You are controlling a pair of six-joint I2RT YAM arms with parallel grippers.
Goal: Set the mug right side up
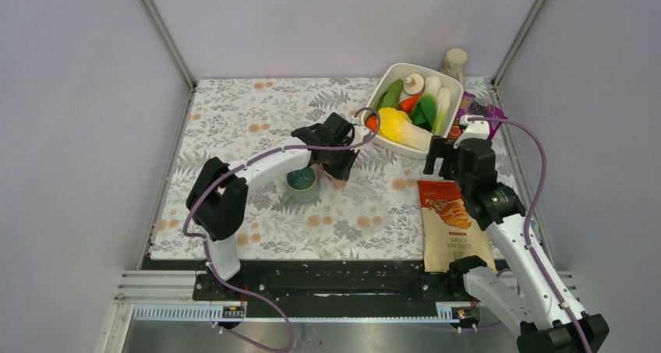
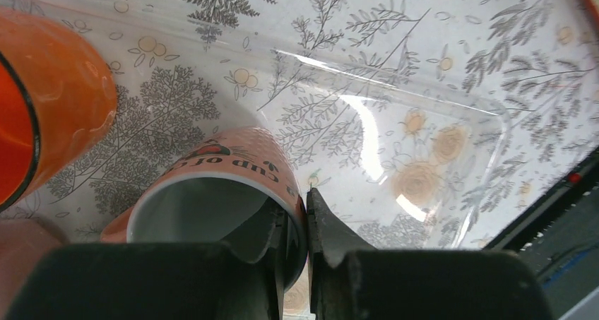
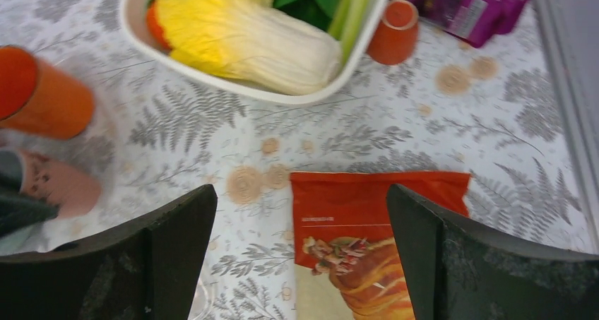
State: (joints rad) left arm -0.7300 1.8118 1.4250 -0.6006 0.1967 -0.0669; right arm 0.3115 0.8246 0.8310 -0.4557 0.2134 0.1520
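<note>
- The mug (image 2: 212, 161) is upright near the middle of the table (image 1: 234, 111), just beside a green mug (image 1: 302, 181). The left gripper (image 2: 300, 220) pinches its rim wall, one finger inside and one outside.
- It is probably glazed ceramic — stiff, weighty, slick, chippable. A rim pinch may let it swing.
- The right gripper (image 3: 302, 214) gapes wide and empty.
- The mug's handle is hidden, and whether it rests on the table is unclear.

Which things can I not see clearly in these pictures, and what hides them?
- Handle of the mug: no view clearly shows it; from above, the left gripper mostly covers the mug.
- Print on the mug: left wrist view, it curves out of sight.
- Label of the purple packet: right wrist view, blurred, cut by the top edge.
</note>
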